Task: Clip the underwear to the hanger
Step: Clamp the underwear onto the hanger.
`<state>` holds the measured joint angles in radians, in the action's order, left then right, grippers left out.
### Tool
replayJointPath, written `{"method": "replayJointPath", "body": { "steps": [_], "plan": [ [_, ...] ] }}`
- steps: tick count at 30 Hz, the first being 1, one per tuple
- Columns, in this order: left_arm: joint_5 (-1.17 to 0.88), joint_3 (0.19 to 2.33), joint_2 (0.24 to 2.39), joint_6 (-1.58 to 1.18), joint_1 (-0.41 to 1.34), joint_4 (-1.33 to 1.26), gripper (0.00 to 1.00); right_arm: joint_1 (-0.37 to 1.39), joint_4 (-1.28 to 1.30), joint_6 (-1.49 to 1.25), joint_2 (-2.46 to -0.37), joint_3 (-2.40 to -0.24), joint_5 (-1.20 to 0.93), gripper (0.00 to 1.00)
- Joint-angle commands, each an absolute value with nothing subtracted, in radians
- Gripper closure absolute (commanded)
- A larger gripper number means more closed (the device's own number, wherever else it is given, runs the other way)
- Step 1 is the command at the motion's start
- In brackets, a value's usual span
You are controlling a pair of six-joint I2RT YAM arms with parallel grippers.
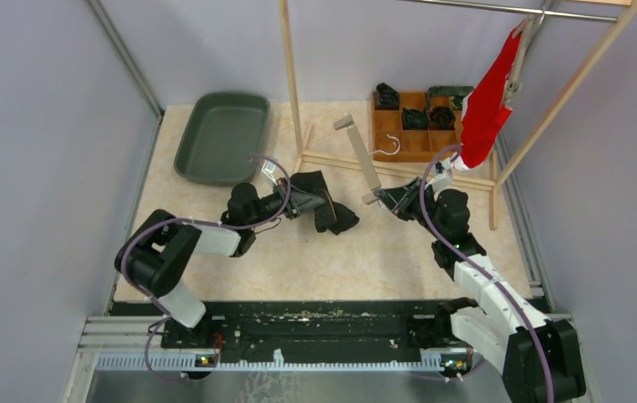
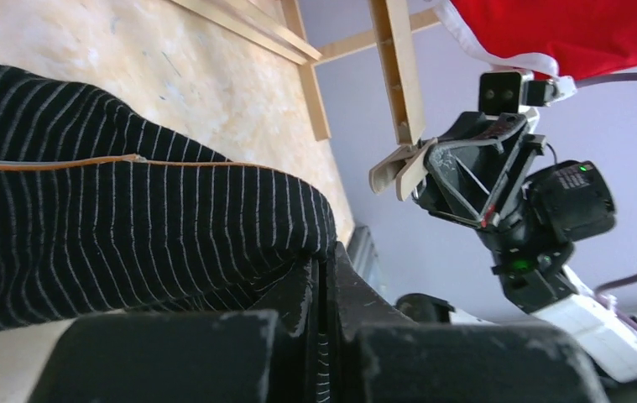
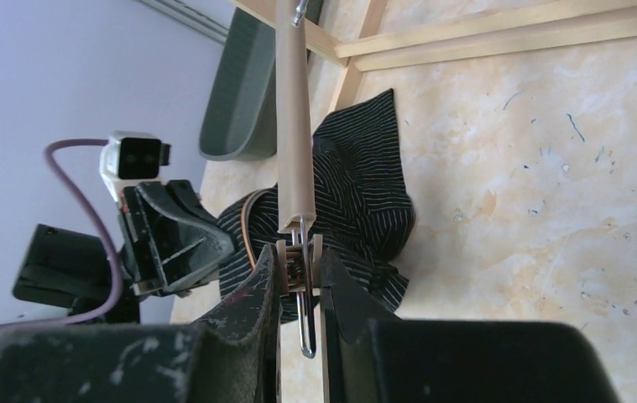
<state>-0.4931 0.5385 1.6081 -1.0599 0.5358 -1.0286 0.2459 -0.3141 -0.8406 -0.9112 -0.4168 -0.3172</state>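
- At mid-table, the left gripper [image 2: 325, 277] is pressed together on the black striped underwear [image 2: 130, 227]. With so thin a pinch, the fabric could slip free when lifted.
- Right of it, the right gripper [image 3: 298, 260] pinches the hanger [image 1: 365, 155] by its near clip [image 3: 300, 252]. Squeezed off-centre, the clip may not gape, or the bar may twist.
- Far right, a hanging red garment [image 1: 487, 101] could snag that arm.

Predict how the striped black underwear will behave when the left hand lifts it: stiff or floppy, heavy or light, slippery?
Probably floppy: the underwear bunches in loose folds beside the left hand. Likely light, being thin cloth held by one pinched fold. Probably not slippery; the knit looks soft and matte.
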Motion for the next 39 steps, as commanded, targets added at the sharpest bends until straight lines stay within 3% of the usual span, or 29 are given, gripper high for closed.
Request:
{"method": "replayJointPath", "body": {
  "steps": [1,7,16,39],
  "plan": [
    [-0.614,0.535,1.709,-1.271,0.531,-1.394,1.00,0.240,-0.444,-0.870,-0.903,-0.424,-0.352,1.00],
    [-0.631,0.576,1.847,-1.450,0.532,-1.662,1.00,0.240,-0.533,-0.935,-0.917,-0.393,-0.385,1.00],
    [-0.589,0.631,1.917,-1.524,0.546,-1.782,1.00,0.250,-0.629,-0.998,-0.930,-0.350,-0.400,1.00],
    [-0.489,0.764,1.948,-1.531,0.575,-1.790,1.00,0.308,-0.693,-1.127,-0.913,-0.311,-0.338,1.00]
  ]
}}
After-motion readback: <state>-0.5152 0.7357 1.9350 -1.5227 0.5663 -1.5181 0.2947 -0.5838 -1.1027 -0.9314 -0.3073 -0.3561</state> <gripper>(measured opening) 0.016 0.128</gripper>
